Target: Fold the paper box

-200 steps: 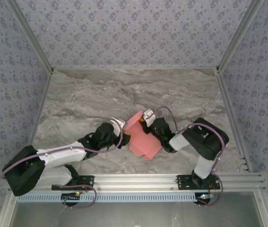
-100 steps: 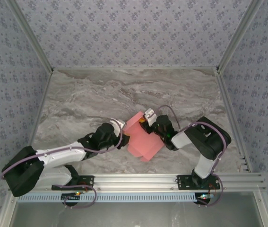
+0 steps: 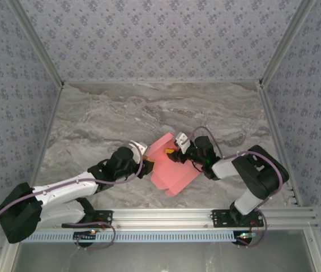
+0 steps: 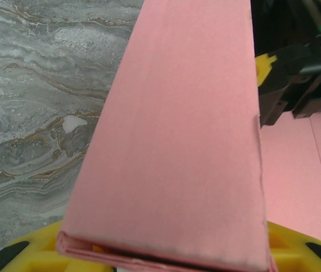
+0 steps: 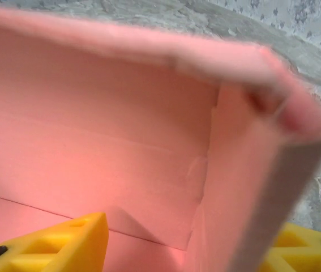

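Left fingers (image 4: 33, 252): clenched on the box (image 3: 171, 167). I can see a folded edge of pink card pinched between the two yellow pads, right at the tips.
Box, from the left fingers: one long pink panel (image 4: 183, 130) runs straight out ahead of the tips. It is tilted, so I'm looking along its face.
Bench (image 4: 24, 85): grey marble, showing off to the left of the left fingers, beyond the panel's edge.
Right fingers (image 5: 64, 243): released and spread apart, pinching nothing.
Box, from the right fingers: a pink wall (image 5: 228, 187) stands upright between the two. It sits close to the one on the right of my wrist view and well clear of the other. Ahead of the tips is a broad inner wall with a crease across it. The top edge is bent over above them, but it's blurred and I can't make out its shape.
Overhead: the box lies between the two sets of fingers. The left ones are on its left edge. The right ones are at its far corner, on the right arm's (image 3: 251, 170) side.
Across from the left wrist: the right fingers show black and yellow just past the panel's right edge, above a flat pink sheet of the box.
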`<state>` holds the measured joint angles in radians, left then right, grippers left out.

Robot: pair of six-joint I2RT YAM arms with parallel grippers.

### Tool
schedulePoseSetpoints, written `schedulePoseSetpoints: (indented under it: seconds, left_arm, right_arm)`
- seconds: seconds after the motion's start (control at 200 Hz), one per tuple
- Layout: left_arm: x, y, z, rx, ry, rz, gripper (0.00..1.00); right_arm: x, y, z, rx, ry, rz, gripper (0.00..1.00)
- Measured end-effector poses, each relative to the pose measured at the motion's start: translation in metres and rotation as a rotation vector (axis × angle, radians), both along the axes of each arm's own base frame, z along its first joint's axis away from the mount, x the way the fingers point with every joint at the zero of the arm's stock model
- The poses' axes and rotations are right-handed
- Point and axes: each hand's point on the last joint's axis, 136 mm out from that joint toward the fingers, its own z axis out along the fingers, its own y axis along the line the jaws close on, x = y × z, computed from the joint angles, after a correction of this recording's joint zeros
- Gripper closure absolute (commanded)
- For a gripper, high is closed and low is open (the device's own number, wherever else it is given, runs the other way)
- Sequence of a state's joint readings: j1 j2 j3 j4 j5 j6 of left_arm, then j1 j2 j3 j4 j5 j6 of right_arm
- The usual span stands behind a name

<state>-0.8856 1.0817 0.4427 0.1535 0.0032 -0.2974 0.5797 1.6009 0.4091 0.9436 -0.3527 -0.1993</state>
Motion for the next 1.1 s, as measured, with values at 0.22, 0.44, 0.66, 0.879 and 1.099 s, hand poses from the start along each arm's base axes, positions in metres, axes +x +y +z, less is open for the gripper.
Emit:
schedulePoseSetpoints:
  seconds: [0.22,0.44,0.66,0.879,1.099]
  left_arm:
    - [-0.001,0.001,-0.002,0.009,0.008,0.0,0.83]
    - [-0.001,0.0,-0.002,0.01,0.014,0.0,0.83]
    - [-0.001,-0.003,-0.007,0.015,0.04,-0.005,0.83]
    - [-0.002,-0.005,-0.008,0.006,0.057,-0.006,0.83]
    - [-0.002,-0.005,-0.008,0.0,0.065,0.002,0.84]
  right_arm:
    - [-0.002,-0.014,0.015,0.018,-0.044,0.0,0.43]
    - [0.004,-0.019,0.021,0.021,-0.067,-0.045,0.48]
    - [0.012,-0.015,0.03,0.033,-0.106,-0.108,0.62]
    - [0.028,-0.009,0.031,0.029,-0.121,-0.172,0.66]
    - [0.034,-0.004,0.026,0.012,-0.122,-0.196,0.68]
